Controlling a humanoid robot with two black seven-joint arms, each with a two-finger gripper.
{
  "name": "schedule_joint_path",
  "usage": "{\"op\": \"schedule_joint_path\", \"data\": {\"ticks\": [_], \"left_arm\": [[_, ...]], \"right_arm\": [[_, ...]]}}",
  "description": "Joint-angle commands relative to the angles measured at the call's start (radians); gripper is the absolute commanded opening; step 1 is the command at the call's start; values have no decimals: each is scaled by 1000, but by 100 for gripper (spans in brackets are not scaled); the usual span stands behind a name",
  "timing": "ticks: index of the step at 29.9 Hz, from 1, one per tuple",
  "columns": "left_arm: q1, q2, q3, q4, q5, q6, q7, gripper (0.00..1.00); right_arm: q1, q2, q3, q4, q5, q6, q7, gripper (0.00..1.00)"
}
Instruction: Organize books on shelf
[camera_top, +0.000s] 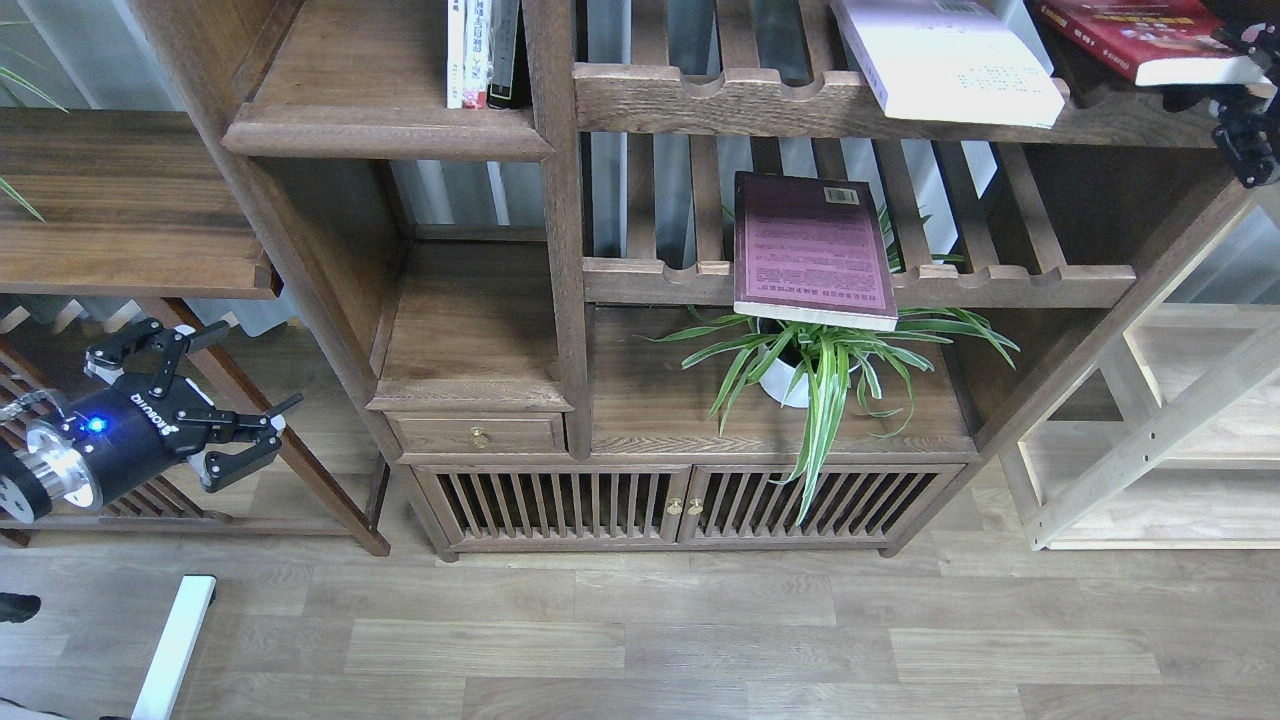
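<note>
A glossy red book (1130, 35) lies on the top slatted rack at the far right, its near edge raised off the rail. My right gripper (1243, 95) is at its near right corner and seems shut on it. A pale white-lavender book (950, 60) lies beside it. A maroon-purple book (810, 245) lies on the lower slatted rack and overhangs the rail. The solid shelf (385, 132) at the top left holds a few upright books (480, 50). My left gripper (250, 380) is open and empty, low at the left. No yellow-green book shows.
A potted spider plant (820, 365) stands under the maroon book on the cabinet top. A second solid board (470, 340) sits over a small drawer. A pale wood shelving unit (1150, 430) stands at the right. A dark side rack (130, 200) is behind my left arm.
</note>
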Motion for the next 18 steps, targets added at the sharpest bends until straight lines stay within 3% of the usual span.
{"op": "schedule_joint_path", "data": {"ticks": [1, 9, 18], "left_arm": [[0, 1, 0, 4, 0, 0, 0, 98], [2, 1, 1, 8, 0, 8, 0, 98], [9, 1, 1, 8, 0, 8, 0, 98]], "right_arm": [[0, -8, -4, 1, -1, 24, 0, 5], [2, -26, 16, 9, 27, 42, 0, 2], [28, -157, 25, 131, 231, 126, 0, 2]]}}
